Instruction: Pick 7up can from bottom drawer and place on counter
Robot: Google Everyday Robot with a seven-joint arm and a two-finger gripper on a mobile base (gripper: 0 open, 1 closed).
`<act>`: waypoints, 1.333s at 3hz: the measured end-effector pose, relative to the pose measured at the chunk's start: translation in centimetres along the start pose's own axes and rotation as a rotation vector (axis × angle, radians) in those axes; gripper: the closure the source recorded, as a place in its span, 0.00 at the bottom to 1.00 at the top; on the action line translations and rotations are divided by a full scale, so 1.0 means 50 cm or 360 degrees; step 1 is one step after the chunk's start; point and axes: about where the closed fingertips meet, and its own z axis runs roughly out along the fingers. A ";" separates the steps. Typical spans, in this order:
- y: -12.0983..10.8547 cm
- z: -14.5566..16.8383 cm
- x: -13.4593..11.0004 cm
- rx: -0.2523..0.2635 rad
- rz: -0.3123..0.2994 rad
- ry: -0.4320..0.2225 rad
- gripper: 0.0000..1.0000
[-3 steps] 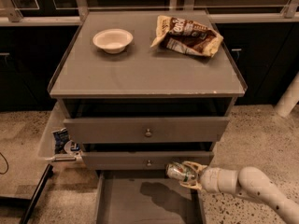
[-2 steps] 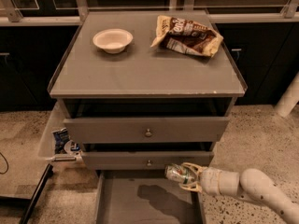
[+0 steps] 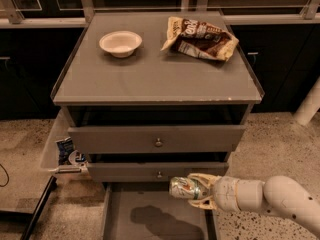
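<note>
As it hangs above bottom drawer, pincer clamps 7up can.

It looked like an office kitchenette or test kitchen: a grey drawer cabinet with a flat counter stood on a speckled floor, dark cupboards lined the far wall, and a cream bowl and snack bag lay on top. At near right the gripper hung over the open bottom drawer, clamped on the 7up can.
</note>
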 end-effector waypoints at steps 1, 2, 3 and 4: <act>-0.044 -0.084 -0.111 0.0003 -0.0137 0.0046 1.00; -0.125 -0.194 -0.201 0.0081 -0.0180 0.0101 1.00; -0.246 -0.281 -0.261 0.0193 -0.0169 0.0108 1.00; -0.249 -0.281 -0.264 0.0200 -0.0173 0.0105 1.00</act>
